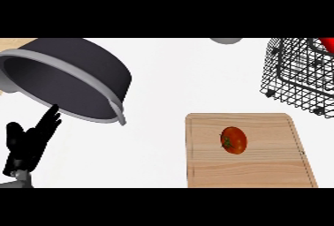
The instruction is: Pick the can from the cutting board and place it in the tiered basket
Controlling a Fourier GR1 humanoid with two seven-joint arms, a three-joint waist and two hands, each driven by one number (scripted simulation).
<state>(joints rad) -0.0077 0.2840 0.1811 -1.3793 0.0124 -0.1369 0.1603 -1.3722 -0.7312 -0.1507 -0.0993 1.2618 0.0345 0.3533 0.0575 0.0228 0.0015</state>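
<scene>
Far left, low in the head view: left hand (26, 145), black, rising from the lower edge on a grey forearm. Fingers (49, 121) straight and slack, pointing up and a little to the right, curled round nothing, holding nothing. Tips just under the rim of a large dark pot (72, 75); touching or merely close, cannot tell.

Pot tipped on its side, grey-rimmed mouth facing down-left toward the hand, dark wall swelling up and to the right. Behind it, in the top-left corner, a sliver of pale wooden surface (13, 43).

Across the middle, white counter (163, 88). At its top edge, a small grey rounded object (225, 40), mostly cut off (too little showing to name).

Right of centre, low: wooden cutting board (274, 167), lying flat, its near end running out of the view. On its upper middle, a red tomato (233, 140) with a green stem.

Upper right: black wire tiered basket (294, 84), standing apart from the board's far-right corner. Inside its top corner, hard against the view's edge, a red object (326, 43), only a scrap visible; the can or not, cannot tell. In any case well apart from the left hand's fingers, with pot, counter and board lying between.
</scene>
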